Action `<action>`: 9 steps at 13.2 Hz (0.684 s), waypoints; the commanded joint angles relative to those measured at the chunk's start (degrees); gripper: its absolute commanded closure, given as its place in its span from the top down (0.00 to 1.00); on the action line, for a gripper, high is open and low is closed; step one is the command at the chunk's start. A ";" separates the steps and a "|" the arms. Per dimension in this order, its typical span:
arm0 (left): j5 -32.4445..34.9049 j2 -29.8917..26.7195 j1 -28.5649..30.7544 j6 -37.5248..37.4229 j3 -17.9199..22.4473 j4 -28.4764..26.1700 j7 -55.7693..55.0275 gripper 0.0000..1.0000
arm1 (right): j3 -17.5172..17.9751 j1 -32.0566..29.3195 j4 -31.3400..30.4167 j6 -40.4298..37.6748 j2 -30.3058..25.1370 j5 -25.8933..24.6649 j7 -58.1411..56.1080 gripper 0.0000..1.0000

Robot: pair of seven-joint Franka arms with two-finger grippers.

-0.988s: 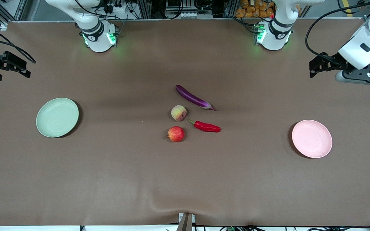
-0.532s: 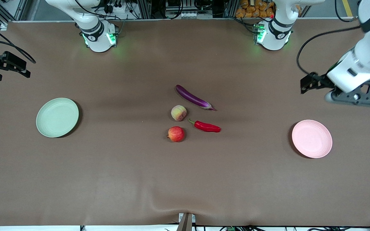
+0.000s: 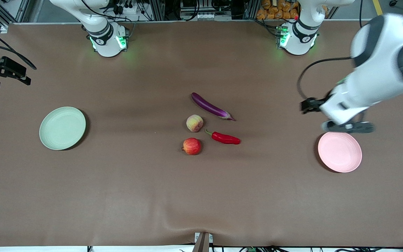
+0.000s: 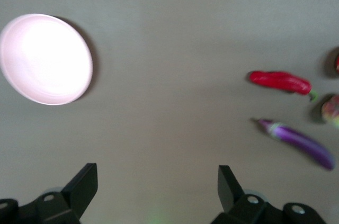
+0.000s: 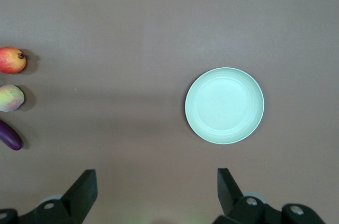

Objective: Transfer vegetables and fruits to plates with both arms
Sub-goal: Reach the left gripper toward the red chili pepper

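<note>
Vegetables and fruits lie clustered mid-desk, both plates bare.

Glossy purple eggplant (image 3: 211, 106) lies slender and slanted, farthest from the front camera; the shiny red chili pepper (image 3: 225, 138) with its thin green stem, the pale peach (image 3: 194, 123) and the round red fruit (image 3: 191, 146) sit close by on the matte brown desk (image 3: 201, 196), whose covering ripples at the front edge. A shallow green plate (image 3: 62, 128) rests toward my right arm's end, a pink plate (image 3: 339, 151) toward my left's. My left claw (image 4: 158, 184) hangs released over the desk just beside the pink plate; my right claw (image 5: 157, 184), fingers spread, waits over its end edge. Cables and racks line the back.
</note>
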 commanded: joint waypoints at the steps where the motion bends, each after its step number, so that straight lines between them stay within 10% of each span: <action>1: -1.18 5.16 -5.98 1.95 -0.04 1.95 -10.55 1.00 | 0.81 -1.36 0.23 -0.46 -0.17 0.91 -0.83 1.00; 9: -0.92 15.62 -17.35 16.20 -0.13 1.07 -39.48 1.00 | 0.81 -1.36 0.23 -0.55 -0.17 0.91 -0.74 1.00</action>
